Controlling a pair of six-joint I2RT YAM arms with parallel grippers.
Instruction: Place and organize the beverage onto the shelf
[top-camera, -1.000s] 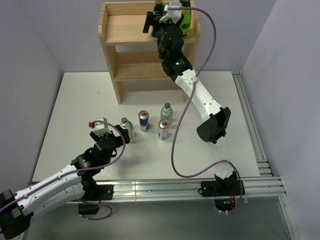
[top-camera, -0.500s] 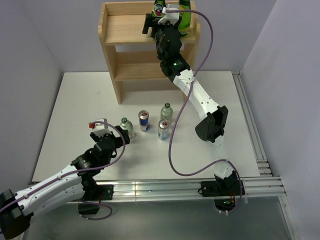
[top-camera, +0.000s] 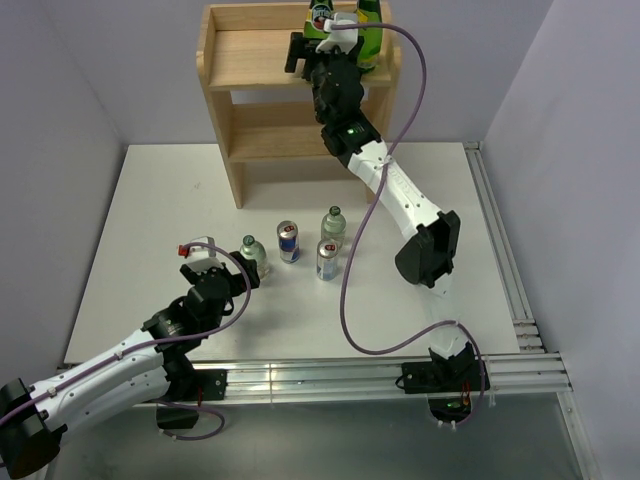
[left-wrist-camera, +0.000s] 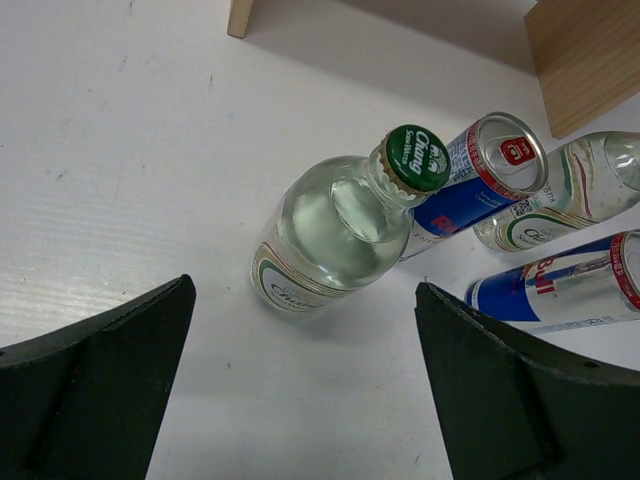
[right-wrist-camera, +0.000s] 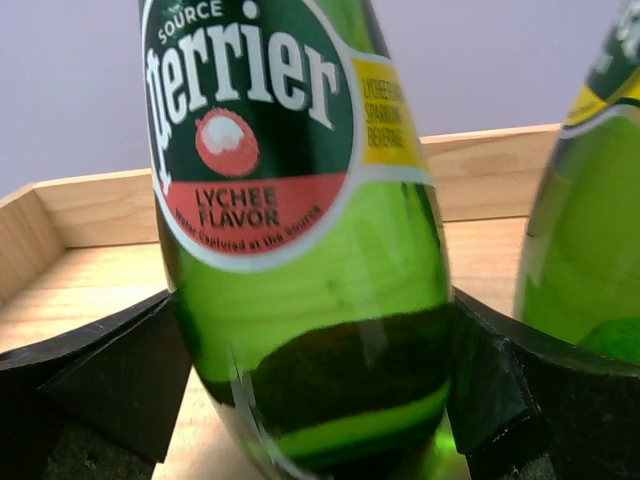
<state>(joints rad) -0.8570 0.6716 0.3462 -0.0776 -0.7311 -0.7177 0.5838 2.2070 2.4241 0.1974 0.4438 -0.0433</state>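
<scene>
Perrier bottle (right-wrist-camera: 300, 250), green glass with a lychee-flavour label, sits at the top tier of the shelf (top-camera: 250, 60), inside the raised rim and toward the shelf's right side. The right end effector (right-wrist-camera: 310, 390) is open around it, its two dark fingers (right-wrist-camera: 100, 370) on either side of the lower body. The bottle's base is out of view, so I cannot tell whether it rests on the shelf board or is just above it. A second green bottle (right-wrist-camera: 585, 250) stands on the same tier, closer to the shelf's right side panel, just beside the first one with a narrow gap between them.

On the white worktop (top-camera: 150, 220) in front of the shelf, four more drinks stand upright in a loose cluster. A small clear bottle (top-camera: 333, 225) with a green cap is nearest the shelf. A Red Bull can (top-camera: 288, 240) stands a little further out, and a second can (top-camera: 327, 258) further out again. A clear Chang bottle (left-wrist-camera: 340, 230) with a green cap stands out from the shelf's left side panel.

The left end effector (left-wrist-camera: 310, 400) is released, its fingers spread wide. It hovers low on the far side of the Chang bottle from the shelf and touches nothing.
</scene>
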